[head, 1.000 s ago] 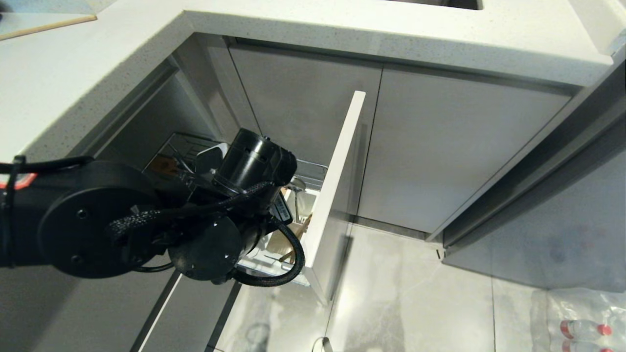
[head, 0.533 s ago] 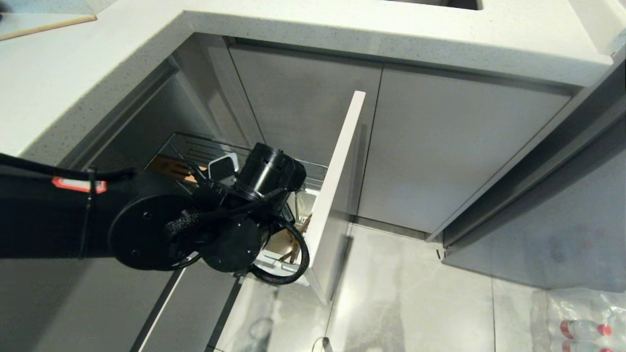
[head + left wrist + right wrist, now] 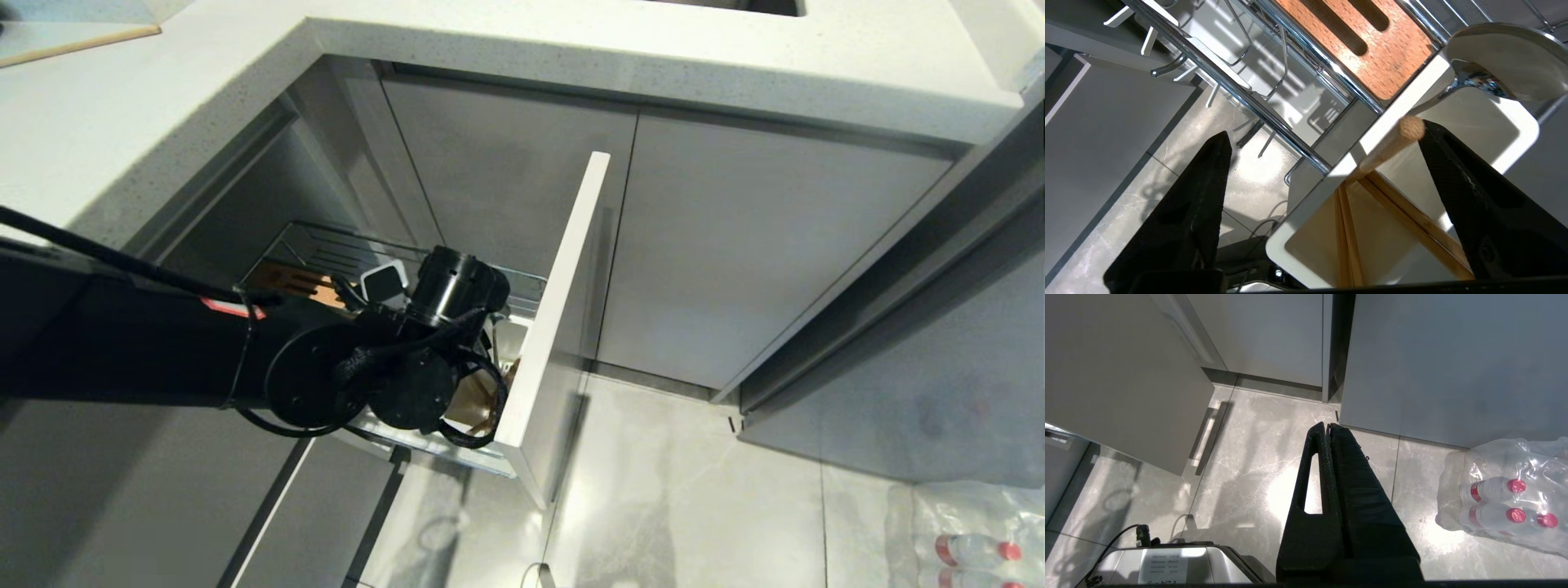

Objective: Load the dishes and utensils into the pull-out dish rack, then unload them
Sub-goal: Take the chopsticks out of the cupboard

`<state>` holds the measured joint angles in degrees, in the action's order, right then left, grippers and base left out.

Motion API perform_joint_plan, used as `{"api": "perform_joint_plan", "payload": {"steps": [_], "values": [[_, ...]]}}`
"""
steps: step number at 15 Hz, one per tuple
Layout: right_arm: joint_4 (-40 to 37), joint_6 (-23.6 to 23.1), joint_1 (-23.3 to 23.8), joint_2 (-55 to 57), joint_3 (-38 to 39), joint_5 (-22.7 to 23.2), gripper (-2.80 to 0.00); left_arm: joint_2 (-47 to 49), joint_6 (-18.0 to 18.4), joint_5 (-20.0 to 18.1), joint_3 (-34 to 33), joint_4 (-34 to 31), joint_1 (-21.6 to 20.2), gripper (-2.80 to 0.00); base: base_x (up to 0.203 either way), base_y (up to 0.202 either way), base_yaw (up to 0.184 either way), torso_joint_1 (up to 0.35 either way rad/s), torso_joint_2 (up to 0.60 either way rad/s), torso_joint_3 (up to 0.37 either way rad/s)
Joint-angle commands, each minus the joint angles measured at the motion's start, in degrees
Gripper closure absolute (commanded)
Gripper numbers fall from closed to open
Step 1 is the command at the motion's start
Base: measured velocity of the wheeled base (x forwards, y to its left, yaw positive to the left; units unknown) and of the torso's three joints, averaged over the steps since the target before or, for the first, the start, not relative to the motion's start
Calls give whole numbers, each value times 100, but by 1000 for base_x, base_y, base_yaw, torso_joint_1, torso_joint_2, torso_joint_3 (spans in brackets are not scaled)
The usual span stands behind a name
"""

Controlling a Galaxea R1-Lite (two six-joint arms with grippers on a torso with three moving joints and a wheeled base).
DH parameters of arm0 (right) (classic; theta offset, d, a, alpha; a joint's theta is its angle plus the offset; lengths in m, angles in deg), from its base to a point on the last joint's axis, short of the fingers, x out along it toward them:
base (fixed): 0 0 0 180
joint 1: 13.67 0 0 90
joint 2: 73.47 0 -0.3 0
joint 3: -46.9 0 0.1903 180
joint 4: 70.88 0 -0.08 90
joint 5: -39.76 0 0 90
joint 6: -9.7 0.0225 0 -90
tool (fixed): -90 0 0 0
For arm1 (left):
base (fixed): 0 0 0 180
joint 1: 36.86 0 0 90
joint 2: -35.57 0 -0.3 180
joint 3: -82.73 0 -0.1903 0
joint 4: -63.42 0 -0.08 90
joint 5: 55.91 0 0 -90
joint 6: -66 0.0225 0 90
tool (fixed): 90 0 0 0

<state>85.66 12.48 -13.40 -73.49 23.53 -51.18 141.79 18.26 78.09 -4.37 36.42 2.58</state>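
My left gripper (image 3: 1325, 130) hangs open over the white utensil cup (image 3: 1306, 216) at the front of the pull-out dish rack (image 3: 1229, 85). Light-wood chopsticks (image 3: 1392, 143) stand slanted in the cup. The top end of one lies right by the tip of one of the fingers (image 3: 1457, 183), with nothing gripped. A shiny metal spoon (image 3: 1478, 79) leans at the cup's far side, beside the brown slotted strip (image 3: 1372, 49). In the head view the left wrist (image 3: 457, 286) covers the cup behind the rack's pale front panel (image 3: 555, 327). The dishes are out of view. My right gripper (image 3: 1327, 425) is shut over the floor.
Grey cabinet doors (image 3: 735, 261) stand behind and right of the rack, under the pale countertop (image 3: 571, 49). A wrapped pack of water bottles (image 3: 1506, 498) lies on the floor tiles at the right. The robot's base (image 3: 1167, 563) is below the right gripper.
The left arm has stretched further out and sunk lower into the rack, its wrist shifting slightly right toward the front panel. The rack and the right arm have not moved.
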Motion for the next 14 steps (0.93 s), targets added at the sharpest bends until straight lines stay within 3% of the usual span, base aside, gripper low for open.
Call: {"api": "perform_joint_plan", "payload": {"steps": [1, 4, 5, 6, 14], "values": [[1, 3, 0, 2, 9, -2, 0, 56, -25, 22, 27, -5, -24, -280, 0, 0, 0, 0, 0, 0], [1, 3, 0, 2, 9, -2, 0, 56, -25, 20, 34, -5, -24, -280, 0, 0, 0, 0, 0, 0], [1, 3, 0, 2, 9, -2, 0, 56, -16, 20, 34, -5, -24, -205, 0, 0, 0, 0, 0, 0], [1, 3, 0, 2, 9, -2, 0, 56, -25, 28, 42, 3, -24, 0, 0, 0, 0, 0, 0, 0], [1, 3, 0, 2, 9, -2, 0, 47, -25, 29, 25, 48, 2, 0, 0, 0, 0, 0, 0, 0]]}}
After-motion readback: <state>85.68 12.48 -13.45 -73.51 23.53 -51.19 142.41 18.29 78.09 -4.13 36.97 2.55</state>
